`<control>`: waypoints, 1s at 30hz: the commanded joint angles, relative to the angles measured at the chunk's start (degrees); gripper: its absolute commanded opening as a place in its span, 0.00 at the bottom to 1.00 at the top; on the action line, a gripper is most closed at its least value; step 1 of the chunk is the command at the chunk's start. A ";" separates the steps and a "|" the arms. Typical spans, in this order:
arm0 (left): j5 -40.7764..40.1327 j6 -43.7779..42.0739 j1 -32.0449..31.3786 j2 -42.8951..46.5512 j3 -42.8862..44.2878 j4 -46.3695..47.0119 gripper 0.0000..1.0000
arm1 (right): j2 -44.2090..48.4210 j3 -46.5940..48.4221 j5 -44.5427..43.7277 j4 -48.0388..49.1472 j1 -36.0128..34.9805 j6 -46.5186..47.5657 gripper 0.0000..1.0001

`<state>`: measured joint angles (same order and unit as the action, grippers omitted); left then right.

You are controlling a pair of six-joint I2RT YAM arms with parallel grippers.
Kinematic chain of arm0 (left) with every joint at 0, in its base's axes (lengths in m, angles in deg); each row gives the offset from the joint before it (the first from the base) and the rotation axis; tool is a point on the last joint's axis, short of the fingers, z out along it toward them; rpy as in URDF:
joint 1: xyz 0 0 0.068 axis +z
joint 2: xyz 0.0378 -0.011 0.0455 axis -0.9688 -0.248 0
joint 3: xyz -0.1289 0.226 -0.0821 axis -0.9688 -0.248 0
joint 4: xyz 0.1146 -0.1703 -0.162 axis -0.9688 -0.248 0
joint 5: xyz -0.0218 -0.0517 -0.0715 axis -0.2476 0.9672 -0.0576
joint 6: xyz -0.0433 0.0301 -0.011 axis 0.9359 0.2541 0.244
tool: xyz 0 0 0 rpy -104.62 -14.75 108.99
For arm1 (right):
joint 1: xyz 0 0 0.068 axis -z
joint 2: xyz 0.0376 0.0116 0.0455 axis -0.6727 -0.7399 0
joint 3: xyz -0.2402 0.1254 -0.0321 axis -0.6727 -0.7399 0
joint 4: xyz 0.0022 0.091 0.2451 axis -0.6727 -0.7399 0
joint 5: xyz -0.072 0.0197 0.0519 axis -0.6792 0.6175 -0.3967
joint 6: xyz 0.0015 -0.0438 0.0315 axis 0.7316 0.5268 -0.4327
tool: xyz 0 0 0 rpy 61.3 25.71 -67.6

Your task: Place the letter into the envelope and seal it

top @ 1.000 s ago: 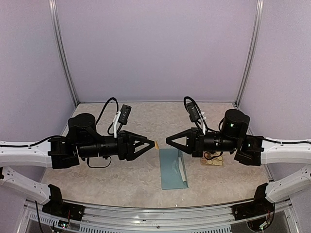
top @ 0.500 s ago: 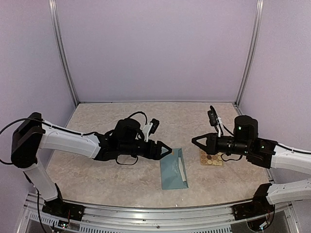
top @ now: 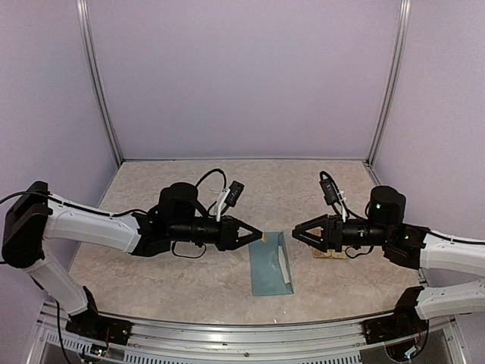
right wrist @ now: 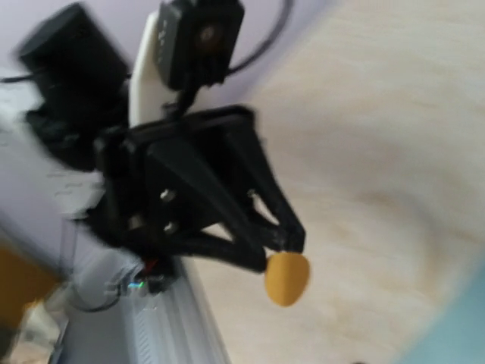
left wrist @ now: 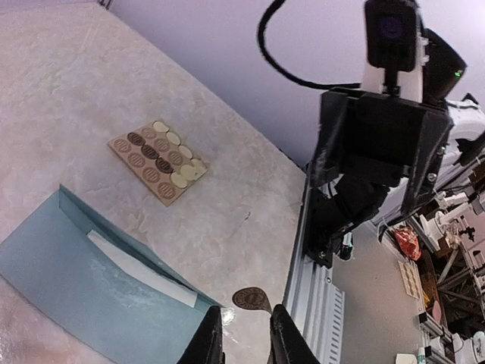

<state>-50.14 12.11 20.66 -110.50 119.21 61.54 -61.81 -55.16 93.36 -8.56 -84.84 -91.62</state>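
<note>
Envelope: a teal-blue envelope (top: 267, 269) lies flat on the counter (top: 189, 280), near the front edge and roughly midway between the two arms, with its long side running front to back.
Envelope detail: a white strip (top: 286, 263) runs along its right long side in the overhead view. Whether this is the letter or part of the flap cannot be told.
Round sticker: a small tan-orange round sticker (right wrist: 286, 277) sits at the far left corner of the envelope in the overhead view. It appears lifted off the counter, though this is not certain.
Left end effector: the left end effector (top: 256, 236) is slightly open, with the round sticker clinging to one fingertip. It points right, towards the other arm, and its tips are just above the envelope's far left corner.
Right end effector: the right end effector (top: 296, 233) points left, directly facing the left one, just past the envelope's far right corner and close to the sticker without touching it. Its fingers are parted, and its own wrist view is blurred.
Sticker sheet: a tan sheet of stickers (left wrist: 158, 161), some dark brown and some pale, lies flat on the counter to the right of the envelope and apart from it. The right arm partly hides it from above.
Counter: mottled beige, enclosed by plain lilac walls.
</note>
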 commanded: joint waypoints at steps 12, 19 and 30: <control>2.81 -2.08 -8.13 17.96 -0.40 -0.67 0.01 | -11.16 5.33 15.68 27.26 -8.37 -9.35 0.70; 2.21 -2.70 -9.64 19.36 -0.52 -1.73 0.00 | -15.29 8.26 17.09 33.62 -12.25 -11.78 0.55; 1.19 -2.79 -9.72 21.22 -1.84 -2.18 0.00 | -15.45 8.73 15.77 33.80 -13.18 -12.03 0.34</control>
<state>-48.08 10.45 11.24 -90.59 118.36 60.31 -77.68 -47.58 109.65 23.61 -97.56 -103.62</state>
